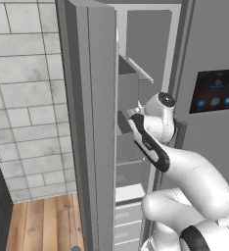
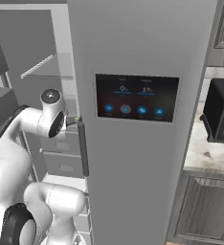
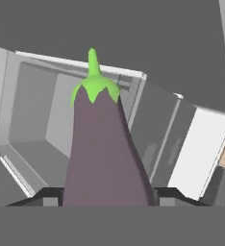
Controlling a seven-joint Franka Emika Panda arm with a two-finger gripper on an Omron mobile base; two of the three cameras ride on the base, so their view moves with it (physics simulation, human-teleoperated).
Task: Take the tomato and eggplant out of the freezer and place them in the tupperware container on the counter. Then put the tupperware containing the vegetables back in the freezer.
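Eggplant (image 3: 105, 153) fills the hand view, purple body clamped between the gripper's (image 3: 107, 197) dark fingers (image 3: 47, 196), green stem pointing away toward the open freezer's (image 1: 128, 93) grey bins.

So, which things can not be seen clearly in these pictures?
- Gripper: in the hand view the eggplant covers where the fingertips touch it; in both base views the arm and the freezer door hide the hand.
- Microwave: cut off by the right edge of the right base view.
- Touch panel: its writing is too small to read.
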